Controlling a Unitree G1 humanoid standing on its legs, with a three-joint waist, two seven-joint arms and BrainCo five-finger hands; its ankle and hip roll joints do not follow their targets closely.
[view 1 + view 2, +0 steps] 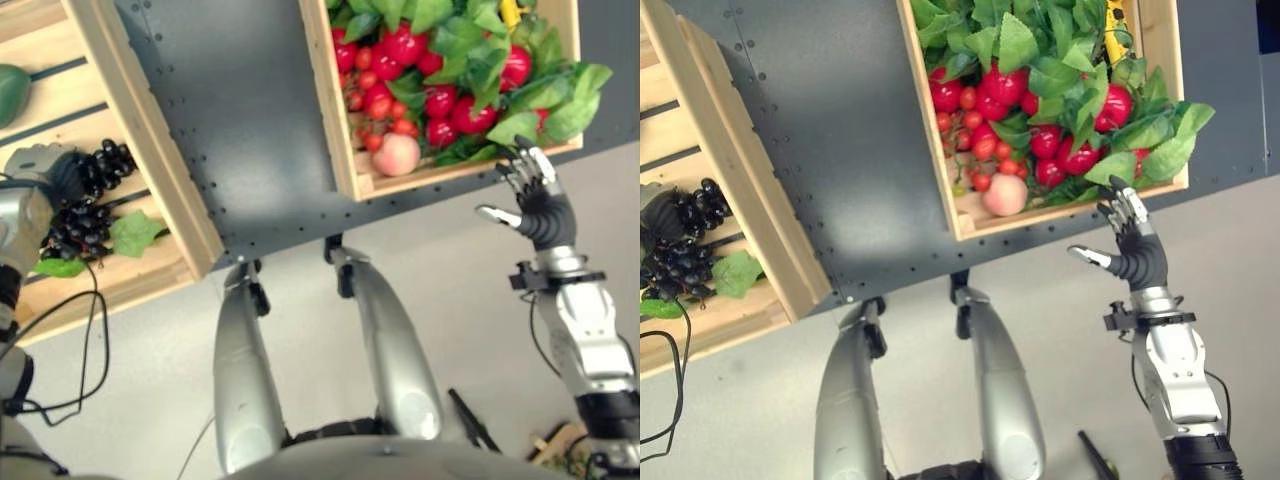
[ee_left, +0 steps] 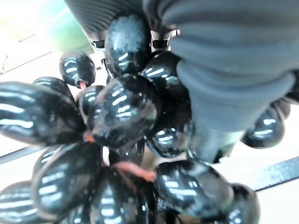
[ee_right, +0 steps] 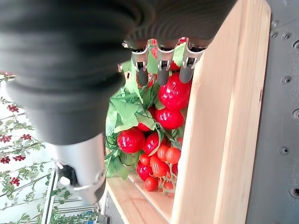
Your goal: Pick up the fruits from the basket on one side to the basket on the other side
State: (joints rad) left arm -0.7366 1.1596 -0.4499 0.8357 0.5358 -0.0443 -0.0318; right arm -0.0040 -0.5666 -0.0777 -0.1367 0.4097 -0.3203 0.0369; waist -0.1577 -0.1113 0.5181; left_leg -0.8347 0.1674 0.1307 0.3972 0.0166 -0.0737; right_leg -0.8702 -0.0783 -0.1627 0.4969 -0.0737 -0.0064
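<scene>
Wooden: 2 crates on the dark table [image 1: 250, 130]. Right crate [image 1: 345, 150] holds red fruit, greens and a peach [image 1: 397, 155] at its near edge. Left crate [image 1: 150, 150] holds black grapes [image 1: 85, 215]. Right hand [image 1: 535, 200] spread wide at the right crate's near corner, empty. Left hand [image 1: 45, 175] sits on the grapes; grip cannot be told. Risk: bunch snags, single grapes tear off on lifting.
</scene>
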